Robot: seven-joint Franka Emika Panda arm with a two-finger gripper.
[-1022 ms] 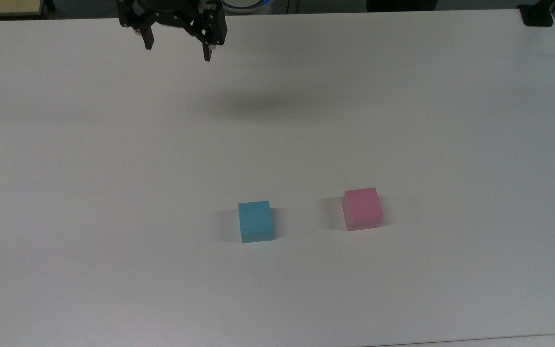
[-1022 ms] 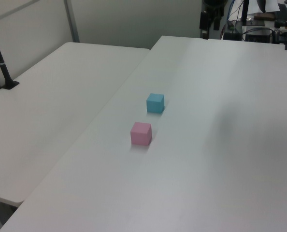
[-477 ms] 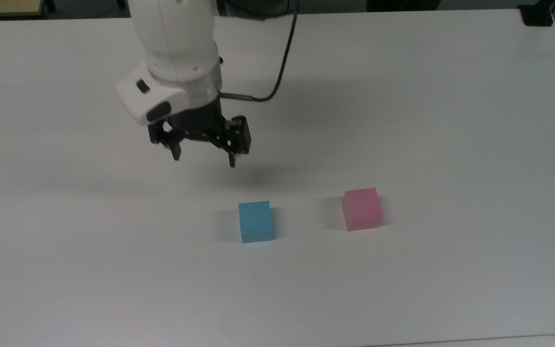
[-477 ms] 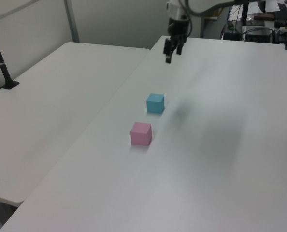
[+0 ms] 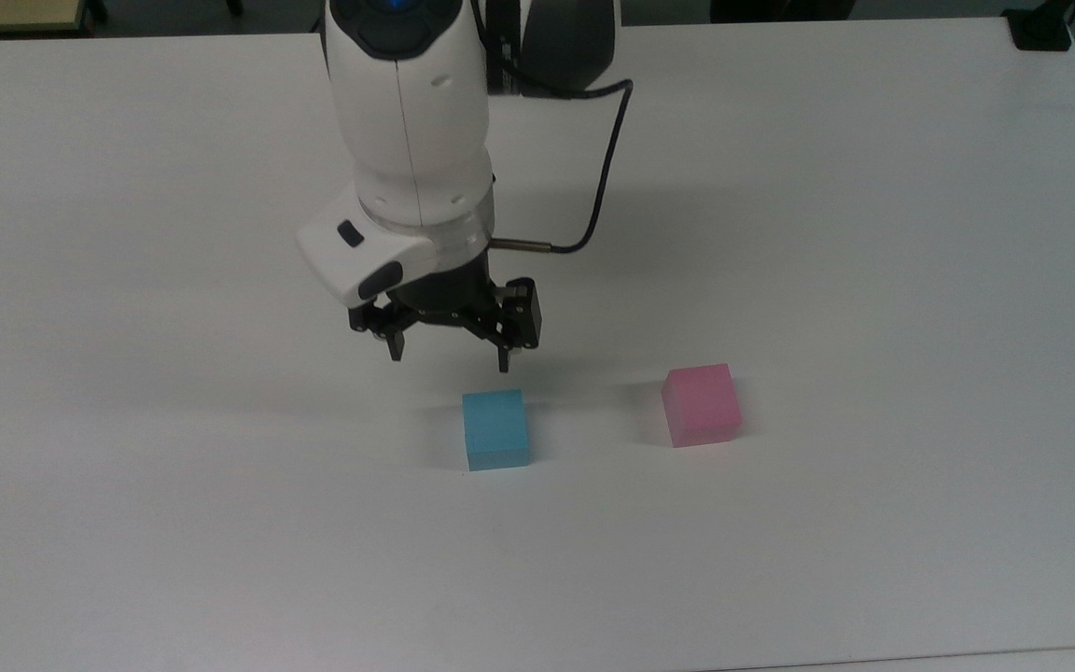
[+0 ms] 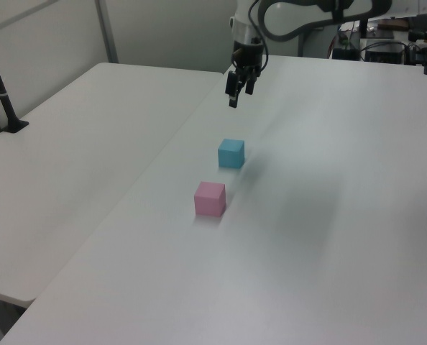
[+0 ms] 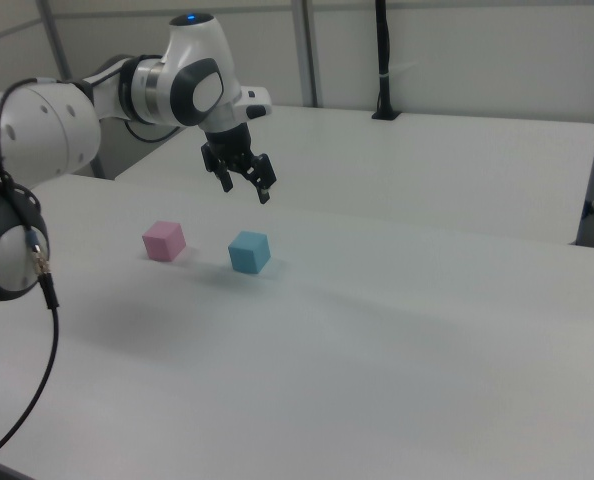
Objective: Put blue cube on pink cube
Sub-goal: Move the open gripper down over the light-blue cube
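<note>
1. Nearest the top view's camera, the small light-blue matte cube (image 5: 495, 429) sits flat on the white table (image 5: 873, 233), untouched. Taking this blue cube as the landmark, nothing rests on it and nothing grips it.

2. The small pastel-pink matte cube (image 5: 702, 404) stands to the top view's right of the blue cube, apart from it with bare table between them. Its top face is bare, so the stacking has not begun.

3. Beyond the blue cube, the black two-finger end effector (image 5: 450, 356) on the white arm hovers above the table, just behind the blue cube and a little to the top view's left of it. Its fingers are spread wide and hold nothing.

4. In the left view the end effector (image 6: 235, 97) hangs clearly higher than the blue cube (image 6: 231, 153), not in contact with it.

5. Judging progress: only the approach is under way. Left to do are lining up over the blue cube, descending, closing on it, lifting, carrying it over the pink cube and setting it down.
</note>
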